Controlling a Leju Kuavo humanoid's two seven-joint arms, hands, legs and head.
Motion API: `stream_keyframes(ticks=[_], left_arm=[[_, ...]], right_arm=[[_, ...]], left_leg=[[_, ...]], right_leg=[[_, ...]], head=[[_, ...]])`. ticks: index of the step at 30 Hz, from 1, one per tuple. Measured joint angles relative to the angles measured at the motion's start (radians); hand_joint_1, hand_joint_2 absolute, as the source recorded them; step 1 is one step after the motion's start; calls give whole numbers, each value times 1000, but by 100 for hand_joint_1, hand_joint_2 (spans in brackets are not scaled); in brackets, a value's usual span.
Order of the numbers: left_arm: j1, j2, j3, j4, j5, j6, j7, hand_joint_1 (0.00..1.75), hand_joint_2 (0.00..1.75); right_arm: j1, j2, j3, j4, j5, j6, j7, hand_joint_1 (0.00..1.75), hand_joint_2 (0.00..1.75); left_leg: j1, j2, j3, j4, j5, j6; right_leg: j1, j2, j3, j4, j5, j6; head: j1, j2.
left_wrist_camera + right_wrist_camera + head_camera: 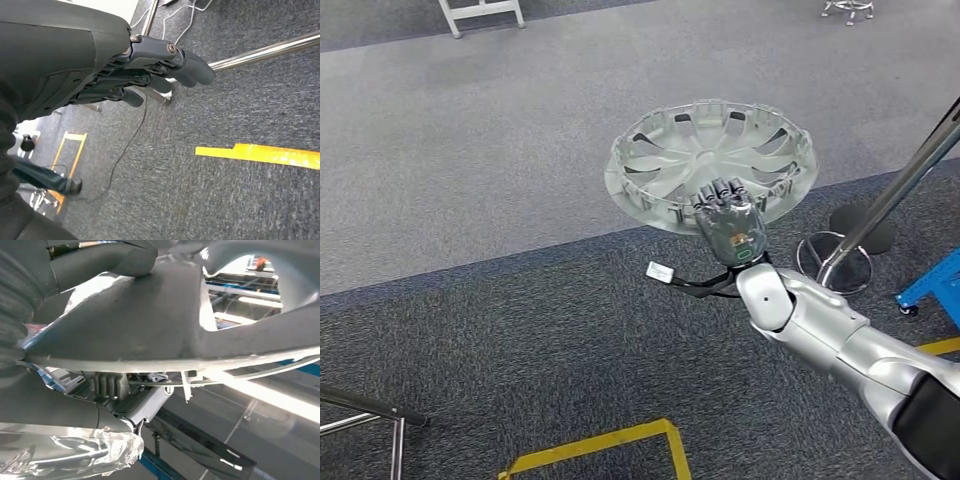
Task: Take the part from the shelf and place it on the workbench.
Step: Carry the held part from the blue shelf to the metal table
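1. Head view: held up over grey carpet floor (pixel 471 180) on the right hand (pixel 731 222), a round silver plastic wheel cover (pixel 711 165) with spoke-shaped cut-outs, lying roughly flat, hollow side up.
2. Gripped at its near rim, dark fingers (pixel 720 192) curled over the edge onto the inner face.
3. Open carpet to the cover's left and beyond it; to the right, close by, a slanting chrome pole (pixel 893 195) and its round chrome base (pixel 844 265), with a blue metal frame (pixel 935 285) at the edge.
4. Nearer in, yellow floor tape (pixel 622 440) in an angled outline.
5. Left wrist view: left hand (pixel 151 70) hanging over dark carpet, fingers nearly straight and slightly apart, holding and touching nothing (a thin black cable (pixel 124 150) lies below).
6. Beyond it, another strip of yellow tape (pixel 260 152) and a chrome bar (pixel 264 50).
7. Right wrist view: pale cover surface close against the camera, one cut-out showing blue framing behind; thumb position cannot be told.
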Motion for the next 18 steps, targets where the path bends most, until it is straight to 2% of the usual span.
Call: stream_keyframes(ticks=[1,2,3,4,6,7,9,12,13,14,16,17,18], left_arm=[[0,0,0,0,0,0,0,0,175],[0,1,1,0,1,-1,0,0,175],[1,1,1,0,2,-1,-1,0,175],[2,2,2,0,3,-2,-1,0,175],[1,4,3,0,3,-4,-4,0,175],[0,4,3,0,3,-5,-5,0,175],[-1,4,4,0,4,-7,-6,0,175],[2,5,5,0,7,-10,-7,0,175],[3,5,5,0,8,-12,-7,0,175],[2,6,6,0,8,-15,-6,0,175],[0,6,6,0,2,-20,-3,0,175],[0,8,5,0,-3,-22,-1,0,175],[0,9,5,0,-8,-24,0,0,175]], right_arm=[[-1,10,4,7,0,0,0,175,175],[-1,19,9,15,0,0,0,175,175],[-1,28,14,22,0,0,0,175,175],[-1,35,17,28,0,0,0,175,175],[-4,46,22,36,0,0,0,175,175],[-7,50,23,39,0,0,0,175,175],[-15,54,27,44,0,0,0,175,175],[-21,60,29,50,0,0,0,175,175],[-24,62,29,52,0,0,0,175,175],[-27,64,30,54,0,0,0,175,175],[-31,66,33,59,0,0,0,175,175],[-31,66,35,61,0,0,0,175,175],[-30,67,37,64,0,0,0,175,175]], left_leg=[[3,5,-31,61,-23,-4],[5,7,-51,99,-30,-7],[6,8,-55,104,-20,-8],[7,10,-39,68,8,-8],[5,27,26,-63,74,-2],[2,36,56,-122,93,3],[-4,43,76,-168,96,12],[-3,31,78,-174,97,27],[-1,27,81,-178,99,33],[1,23,83,-181,101,37],[0,15,84,-182,100,43],[-1,10,84,-182,99,45],[-2,4,86,-181,98,46]], right_leg=[[0,-4,0,0,-1,-1],[1,-9,1,0,-2,-2],[1,-14,1,0,-2,-2],[1,-18,2,1,-3,-1],[2,-27,6,1,-6,3],[4,-32,6,2,-7,7],[8,-42,7,2,-10,15],[8,-52,8,2,-16,29],[7,-46,-4,25,-33,33],[7,-36,-27,71,-58,35],[7,-15,-100,214,-120,36],[7,-10,-130,270,-134,36],[7,-8,-145,292,-130,35]], head=[[0,0],[0,0],[0,0],[0,0],[0,0],[0,0],[2,0],[2,0],[4,0],[6,0],[8,0],[9,0],[9,0]])
